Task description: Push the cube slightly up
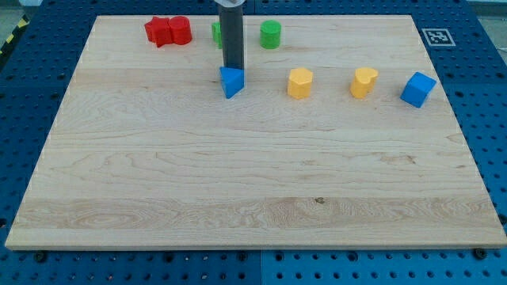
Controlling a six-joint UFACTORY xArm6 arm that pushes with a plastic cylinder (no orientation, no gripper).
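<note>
The blue cube (417, 89) sits near the board's right edge, in the upper part. My rod comes down from the view's top, and my tip (232, 68) rests just above and touching a blue triangular block (231, 82) at upper centre. The tip is far to the left of the blue cube, with two yellow blocks between them.
A yellow hexagonal block (300, 82) and a yellow heart-like block (364, 81) lie between tip and cube. A red star block (160, 31) and red cylinder (181, 30) sit at upper left. A green block (216, 32), partly hidden by the rod, and a green cylinder (271, 34) sit near the top edge.
</note>
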